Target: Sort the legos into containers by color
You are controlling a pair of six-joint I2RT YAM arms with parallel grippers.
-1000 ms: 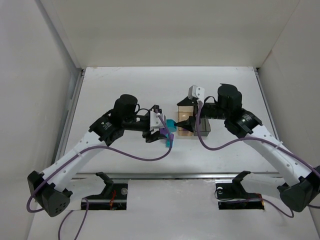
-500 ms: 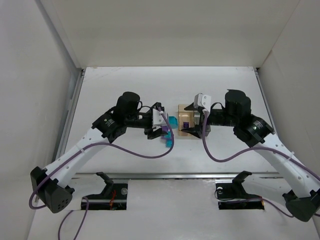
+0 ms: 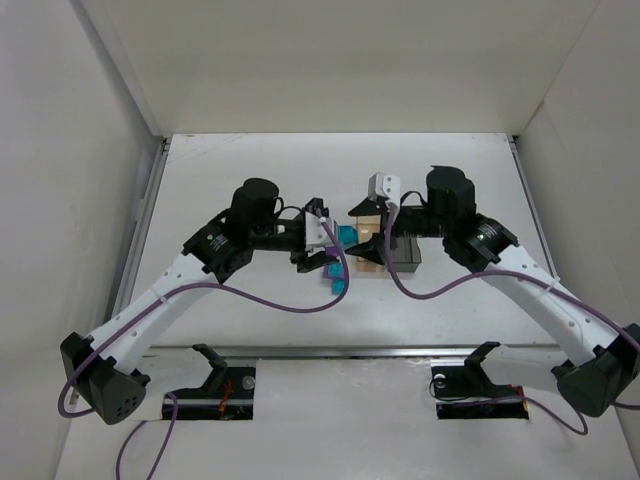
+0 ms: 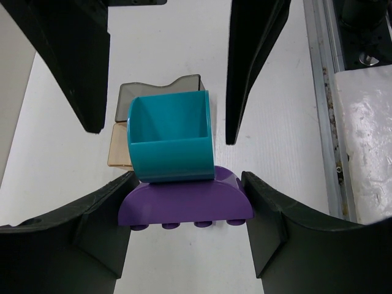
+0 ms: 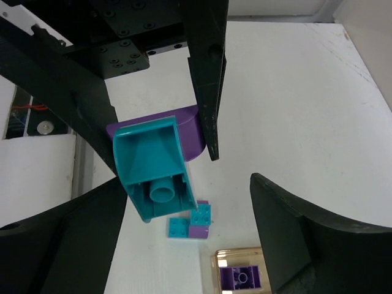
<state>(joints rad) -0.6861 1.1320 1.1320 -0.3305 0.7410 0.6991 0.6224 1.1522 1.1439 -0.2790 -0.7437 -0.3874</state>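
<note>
The white desk [image 3: 250, 170] carries two small translucent plastic bins side by side: the amber-orange bin [image 3: 368, 258] on the left, touching the smoky dark grey bin [image 3: 408, 258] on the right. The left claw [image 4: 187, 184] pinches a purple rounded plastic brick [image 4: 187, 205] by its ends, with a teal hollow plastic brick [image 4: 168, 144] stuck on top of it, held in the air just left of the amber bin. The right claw [image 5: 187, 180] stands spread, its fingers flanking the teal brick (not touching it). Another small purple brick [image 5: 242, 277] lies inside the amber bin. A tiny teal-and-purple pair [image 5: 190, 225] sits on the desk below.
</note>
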